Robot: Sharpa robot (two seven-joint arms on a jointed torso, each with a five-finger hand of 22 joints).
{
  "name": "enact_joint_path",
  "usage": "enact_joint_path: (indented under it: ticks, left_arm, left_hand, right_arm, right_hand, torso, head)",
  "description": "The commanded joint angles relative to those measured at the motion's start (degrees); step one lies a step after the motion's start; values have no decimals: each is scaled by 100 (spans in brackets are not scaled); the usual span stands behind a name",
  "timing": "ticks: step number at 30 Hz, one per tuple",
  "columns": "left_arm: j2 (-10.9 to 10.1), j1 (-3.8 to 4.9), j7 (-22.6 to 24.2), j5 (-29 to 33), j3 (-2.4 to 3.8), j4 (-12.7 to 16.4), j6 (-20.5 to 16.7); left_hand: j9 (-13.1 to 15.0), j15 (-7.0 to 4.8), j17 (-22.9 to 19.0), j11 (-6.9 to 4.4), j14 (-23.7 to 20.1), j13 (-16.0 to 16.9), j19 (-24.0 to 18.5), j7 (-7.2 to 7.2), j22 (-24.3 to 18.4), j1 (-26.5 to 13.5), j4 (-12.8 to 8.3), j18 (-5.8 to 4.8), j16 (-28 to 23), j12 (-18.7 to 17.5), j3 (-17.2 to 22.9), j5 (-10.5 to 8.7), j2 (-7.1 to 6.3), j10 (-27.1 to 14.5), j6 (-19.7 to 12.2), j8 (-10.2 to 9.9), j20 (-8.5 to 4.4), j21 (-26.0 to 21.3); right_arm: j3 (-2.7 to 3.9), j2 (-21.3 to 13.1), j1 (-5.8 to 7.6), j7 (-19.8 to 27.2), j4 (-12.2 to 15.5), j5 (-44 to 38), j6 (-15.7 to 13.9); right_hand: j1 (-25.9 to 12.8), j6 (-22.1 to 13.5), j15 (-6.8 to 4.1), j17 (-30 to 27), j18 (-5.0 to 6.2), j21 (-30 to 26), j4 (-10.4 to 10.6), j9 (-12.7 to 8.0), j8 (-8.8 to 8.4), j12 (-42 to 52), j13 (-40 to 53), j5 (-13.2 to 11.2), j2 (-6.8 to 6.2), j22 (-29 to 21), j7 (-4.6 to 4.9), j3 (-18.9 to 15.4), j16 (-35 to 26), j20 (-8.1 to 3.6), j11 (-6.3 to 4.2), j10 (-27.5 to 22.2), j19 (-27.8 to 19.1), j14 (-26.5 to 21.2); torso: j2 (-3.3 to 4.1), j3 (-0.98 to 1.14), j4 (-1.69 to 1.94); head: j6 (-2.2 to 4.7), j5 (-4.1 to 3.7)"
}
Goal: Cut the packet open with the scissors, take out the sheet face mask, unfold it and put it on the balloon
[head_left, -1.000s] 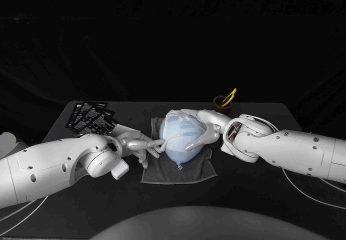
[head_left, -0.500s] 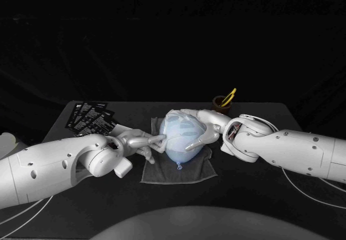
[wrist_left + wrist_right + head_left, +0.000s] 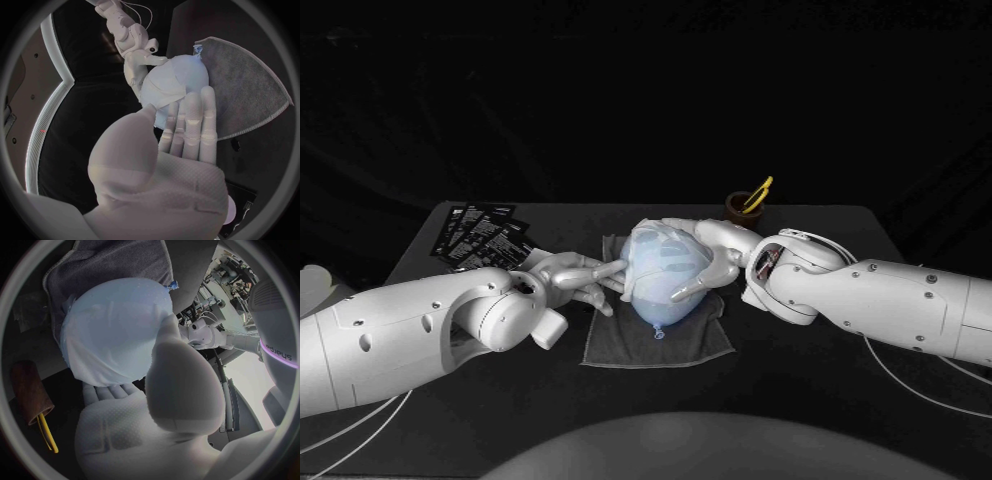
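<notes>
Head view, centre: right hand (image 3: 714,256) cups the light, springy balloon (image 3: 661,303); left hand (image 3: 578,279), fingers outstretched, touches the probably limp, clingy mask (image 3: 655,262) — I'd press its edges gently.

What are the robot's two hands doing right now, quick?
Left hand: open, holding nothing, just touching the side of the balloon.
Right hand: holding the balloon.
</notes>
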Motion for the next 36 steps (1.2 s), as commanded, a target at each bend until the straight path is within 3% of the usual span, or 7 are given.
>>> enact_joint_path:
  ticks: [1, 5, 10, 15, 28, 34, 36]
  left_arm:
    - [14, 0, 288, 240, 7, 16, -24]
    - [22, -1, 377, 267, 7, 13, 63]
    - [40, -1, 408, 263, 7, 12, 132]
    - [60, -1, 455, 256, 7, 13, 68]
    - [155, -1, 772, 301, 11, -2, -363]
    - [178, -1, 704, 256, 12, -24, -651]
    - [190, -1, 642, 214, 12, -32, -741]
  left_hand:
    - [-7, -14, -4, -18, -34, 30, -46, -14, 9, 130, -19, 67, 70, 92, -40, 0, -18, -10, 57, -25, 10, -12]
    - [-27, -41, 12, -54, -12, 140, -79, -74, 41, 435, -19, 67, 347, 397, -138, -2, -62, -29, 179, -60, -4, 18]
    - [-49, -38, 23, -46, -12, 180, -105, -73, 56, 545, -20, 64, 506, 510, -236, -5, -119, -133, 193, -108, -7, 27]
    - [-88, -7, -9, -6, -21, 134, -145, -19, 59, 677, -43, 61, 603, 472, -344, -9, -173, -314, 142, -204, 9, 15]
    - [-155, -22, -230, -12, 105, -176, -149, -31, 80, 1195, -67, 68, 734, 24, -679, -8, -279, 29, 181, -369, 3, 29]
    - [-179, -14, -308, 6, 114, -255, -135, 101, 94, 1420, -131, 70, 773, -95, -817, -9, -336, 112, 137, -431, 3, 48]
    - [-150, -12, -329, 4, 156, -222, -103, 127, 108, 1443, -116, 72, 820, 15, -897, -7, -332, 271, 197, -358, 0, 73]
  right_arm:
    - [-36, 9, -49, -48, -1, -14, 228]
    - [-36, 10, -50, -49, -1, -12, 229]
    - [-36, 11, -51, -49, 1, -9, 229]
    - [-36, 11, -51, -50, 0, -8, 227]
    - [-36, 18, -52, -50, 0, -5, 233]
    - [-36, 18, -52, -52, -1, -4, 233]
    - [-36, 19, -52, -53, -1, -4, 233]
  right_hand:
    - [27, 57, 28, -7, -65, 31, 9, 10, 13, 23, 5, -7, 51, 7, 900, 35, -24, 17, 23, 5, 32, 6]
    - [27, 57, 28, -7, -65, 31, 9, 10, 13, 23, 5, -7, 51, 7, 900, 35, -24, 17, 23, 5, 32, 6]
    - [27, 57, 28, -7, -65, 31, 9, 10, 13, 23, 5, -7, 51, 7, 900, 35, -24, 17, 23, 5, 32, 6]
    - [27, 57, 28, -7, -65, 31, 9, 10, 13, 23, 5, -7, 51, 7, 900, 35, -24, 17, 23, 5, 32, 6]
    - [27, 57, 28, -7, -65, 31, 9, 10, 13, 23, 5, -7, 51, 7, 900, 35, -24, 17, 23, 5, 32, 6]
    - [27, 57, 28, -7, -65, 31, 9, 10, 13, 23, 5, -7, 51, 7, 900, 35, -24, 17, 23, 5, 32, 6]
    - [27, 57, 28, -7, -65, 31, 9, 10, 13, 23, 5, -7, 51, 7, 900, 35, -24, 17, 23, 5, 32, 6]
  torso:
    - [-1, 0, -5]
    - [1, 0, -1]
    - [2, 1, -3]
    - [-1, 3, -2]
    - [2, 4, -6]
    - [-3, -1, 1]
    - [-3, 0, -1]
  head:
    - [1, 6]
    - [1, 5]
    - [1, 10]
    - [1, 11]
    - [1, 7]
    - [1, -9]
    - [1, -7]
